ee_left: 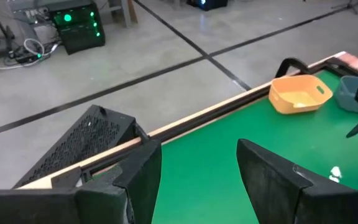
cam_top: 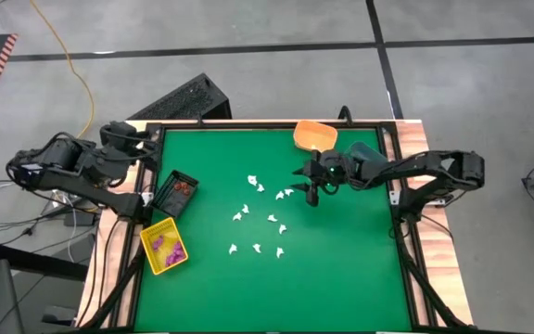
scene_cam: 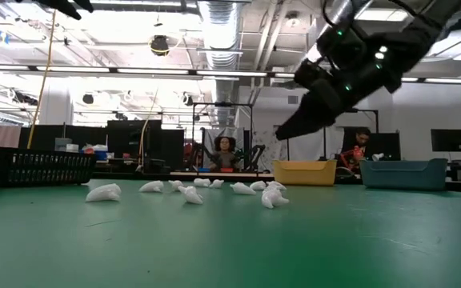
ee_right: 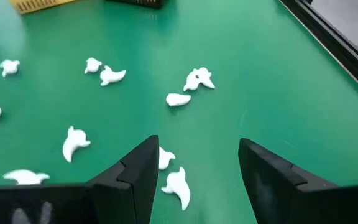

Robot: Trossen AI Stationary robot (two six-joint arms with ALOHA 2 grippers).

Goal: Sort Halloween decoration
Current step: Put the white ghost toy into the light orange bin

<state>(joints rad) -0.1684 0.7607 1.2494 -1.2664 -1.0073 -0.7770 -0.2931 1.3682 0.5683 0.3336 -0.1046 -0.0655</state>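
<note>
Right hand (ee_right: 194, 180) spread wide above eleven white trinkets (cam_top: 272, 219); left hand (ee_left: 197, 180) wide too.

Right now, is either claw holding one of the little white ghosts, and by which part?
Nothing is held. The right claw hangs open over the white ghosts, and the left claw waits open at the table's left edge.

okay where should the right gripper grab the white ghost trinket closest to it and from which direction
Come straight down with the open right gripper and pinch the white ghost trinket across its narrow curved body. It lies flat on the green mat; another ghost sits right beside it, so the fingers should straddle only one.
</note>
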